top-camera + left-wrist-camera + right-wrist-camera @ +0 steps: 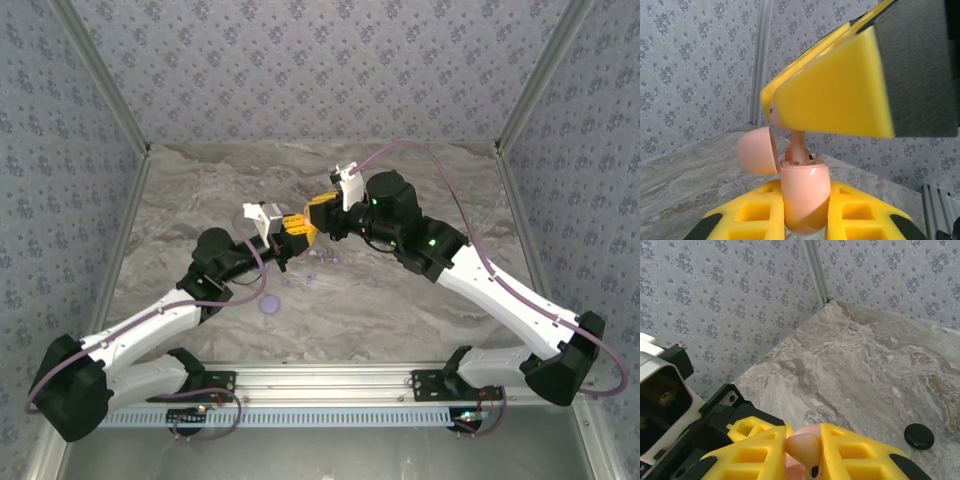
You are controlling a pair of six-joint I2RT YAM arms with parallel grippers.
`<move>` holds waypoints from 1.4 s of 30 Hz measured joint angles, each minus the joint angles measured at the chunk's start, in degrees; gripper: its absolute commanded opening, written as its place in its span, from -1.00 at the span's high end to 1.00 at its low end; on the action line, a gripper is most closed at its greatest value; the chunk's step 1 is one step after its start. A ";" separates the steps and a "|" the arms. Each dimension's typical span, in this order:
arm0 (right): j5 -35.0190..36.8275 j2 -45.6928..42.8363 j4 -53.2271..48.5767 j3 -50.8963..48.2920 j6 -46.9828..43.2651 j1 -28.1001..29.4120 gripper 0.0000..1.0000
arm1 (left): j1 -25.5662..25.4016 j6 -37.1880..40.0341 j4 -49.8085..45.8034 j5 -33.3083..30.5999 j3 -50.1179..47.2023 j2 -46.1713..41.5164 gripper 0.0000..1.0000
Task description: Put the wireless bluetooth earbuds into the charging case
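Pinching pink earbud (802, 450), right gripper (804, 439), over case (805, 192)

free: far tabletop (220, 180) | blocked centre: left hand (300, 236), right hand (320, 212) tip-to-tip | near-left: lavender disc (268, 303)

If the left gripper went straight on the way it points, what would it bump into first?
Most likely the right gripper, close ahead, pinching a pink earbud over the open pink charging case that the left gripper holds. Depth is hard to judge.
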 measured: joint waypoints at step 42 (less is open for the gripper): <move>0.02 -0.57 -3.98 -0.44 1.07 0.24 0.54 | -0.11 1.44 -1.75 -0.04 0.00 -0.02 1.00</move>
